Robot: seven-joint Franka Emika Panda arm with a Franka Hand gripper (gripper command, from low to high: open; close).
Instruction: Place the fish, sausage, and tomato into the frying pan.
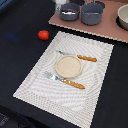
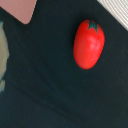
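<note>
The tomato (image 1: 43, 34) is a glossy red ball lying on the dark table, toward the exterior view's left of the placemat. It lies right of centre in the wrist view (image 2: 89, 44), where its green stem shows. The frying pan (image 1: 70, 11) is the smaller grey vessel on the pink board at the back. Part of what looks like the fish shows at the wrist view's left edge, and the sausage does not show in either view. No gripper fingers show in either view. Only a white piece of the arm (image 1: 60, 4) shows at the top edge beside the pan.
A taller grey pot (image 1: 92, 14) stands beside the pan on the pink board (image 1: 107, 29), with a beige bowl (image 1: 123, 17) at its far end. The striped placemat (image 1: 35, 82) holds a beige plate (image 1: 68, 66) and an orange-handled knife (image 1: 80, 57) and fork (image 1: 67, 81).
</note>
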